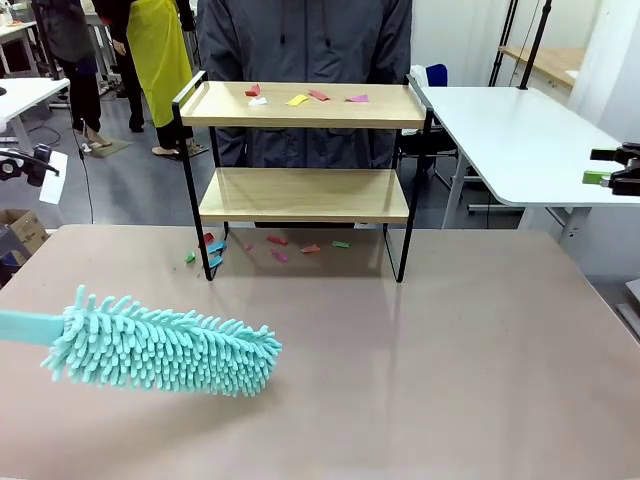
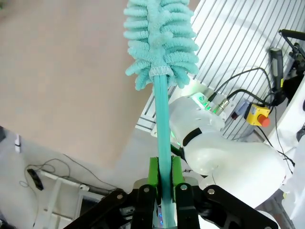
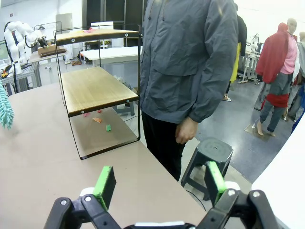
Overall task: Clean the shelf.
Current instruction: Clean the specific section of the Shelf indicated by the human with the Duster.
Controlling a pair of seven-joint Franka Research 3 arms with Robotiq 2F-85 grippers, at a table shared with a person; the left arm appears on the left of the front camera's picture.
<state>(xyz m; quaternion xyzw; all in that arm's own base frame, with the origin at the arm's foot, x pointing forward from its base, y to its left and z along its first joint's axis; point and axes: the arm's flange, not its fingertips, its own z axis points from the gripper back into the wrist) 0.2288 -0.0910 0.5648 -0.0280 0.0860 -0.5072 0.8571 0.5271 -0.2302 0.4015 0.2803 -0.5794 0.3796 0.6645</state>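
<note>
Left gripper is clamped tight on the teal handle of a fluffy duster, green pads squeezing it from both sides. The head sits low over the near-left part of the table, well apart from the shelf. Can't honestly tell from the front view if the fibres touch the tabletop or just float above it.

Right gripper has its jaws spread wide with nothing between them. In the front view it's off at the right edge, over by the white side table.

The shelf stands upright on its four legs at the far middle of the table, right in front of a person in a grey jacket. A few coloured scraps (red, white, yellow, pink) lie on the top board. More bits are scattered on the table under the lower board, a small bunch of them near the front left leg.

The right wrist view catches the shelf from the side, with a black stool just beside the person.
</note>
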